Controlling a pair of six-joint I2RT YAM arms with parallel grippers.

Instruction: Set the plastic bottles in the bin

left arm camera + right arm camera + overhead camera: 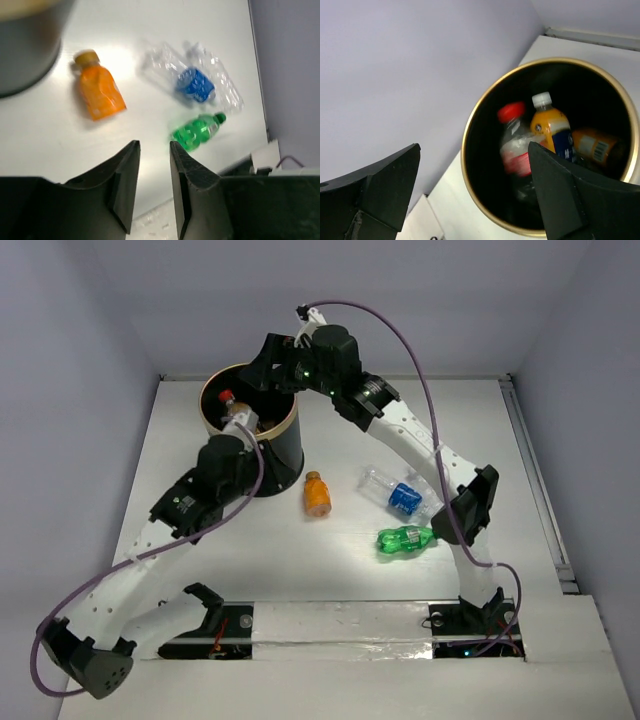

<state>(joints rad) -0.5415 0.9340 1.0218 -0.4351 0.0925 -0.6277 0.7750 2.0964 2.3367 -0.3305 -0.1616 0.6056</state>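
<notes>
The black bin with a gold rim (283, 445) stands at the back left of the table. Inside it I see a clear red-capped bottle (516, 145), blurred, an orange bottle with a white cap (551, 131) and another orange one (597, 145). My right gripper (474, 146) is wide open and empty above the bin's mouth (278, 362). My left gripper (154, 145) hangs beside the bin, its jaws a narrow gap apart with nothing between them. On the table lie an orange bottle (317, 494), a clear blue-labelled bottle (398, 492) and a green bottle (405, 538).
The left arm's wrist (222, 468) presses close against the bin's near-left side. The right arm (420, 445) spans over the table past the clear and green bottles. A purple wall surrounds the white table, with a rail along its right edge (535, 480).
</notes>
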